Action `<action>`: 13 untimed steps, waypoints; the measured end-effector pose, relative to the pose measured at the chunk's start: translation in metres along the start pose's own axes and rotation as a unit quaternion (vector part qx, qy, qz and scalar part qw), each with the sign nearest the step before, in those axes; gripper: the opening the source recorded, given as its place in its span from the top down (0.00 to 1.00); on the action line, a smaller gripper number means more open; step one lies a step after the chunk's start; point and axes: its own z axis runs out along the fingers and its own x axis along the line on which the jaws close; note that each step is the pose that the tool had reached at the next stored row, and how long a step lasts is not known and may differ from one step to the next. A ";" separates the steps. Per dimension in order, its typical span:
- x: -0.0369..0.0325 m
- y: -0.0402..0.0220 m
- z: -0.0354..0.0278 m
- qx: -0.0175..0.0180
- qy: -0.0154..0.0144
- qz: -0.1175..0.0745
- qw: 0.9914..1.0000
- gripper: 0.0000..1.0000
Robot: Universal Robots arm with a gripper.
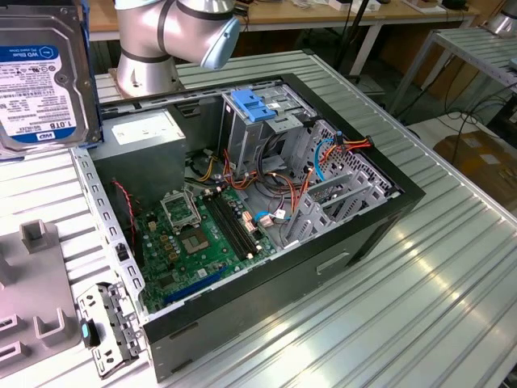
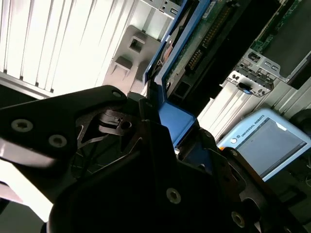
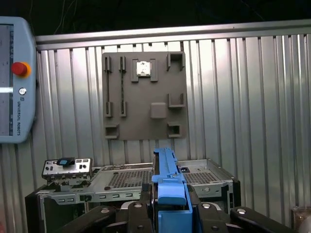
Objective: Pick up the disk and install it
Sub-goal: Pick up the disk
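The disk [image 1: 44, 73], silver with a white-and-blue label, hangs high at the exterior view's left, well above the table and to the left of the open computer case [image 1: 380, 234]. In both wrist views my gripper [image 3: 170, 206] [image 2: 170, 133] is shut on it, the black fingers [image 3: 141, 208] clamping its blue side rail [image 3: 167, 182] [image 2: 177, 116]. The disk's green circuit-board side [image 2: 214, 24] runs away from the fingers. The case's drive cage [image 1: 271, 133], topped by a blue latch [image 1: 252, 105], stands at the back of the case.
Inside the case are a green motherboard [image 1: 194, 242], a grey power-supply box [image 1: 145, 133] and loose cables [image 1: 323, 153]. A grey fixture plate [image 1: 32, 283] [image 3: 143, 94] and a small metal bracket [image 1: 109, 327] lie left of the case. A teach pendant [image 3: 14, 77] lies on the ribbed table.
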 end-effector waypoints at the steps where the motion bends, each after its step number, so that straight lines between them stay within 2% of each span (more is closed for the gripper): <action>1: 0.0002 -0.0014 0.0000 0.000 0.000 0.000 1.000 0.63; 6: 0.0014 -0.0096 0.0003 0.000 0.000 0.001 1.000 0.63; 11: 0.0018 -0.0212 0.0007 0.000 0.000 0.001 1.000 0.63; 13: 0.0017 -0.0298 0.0009 -0.001 0.000 0.002 1.000 0.63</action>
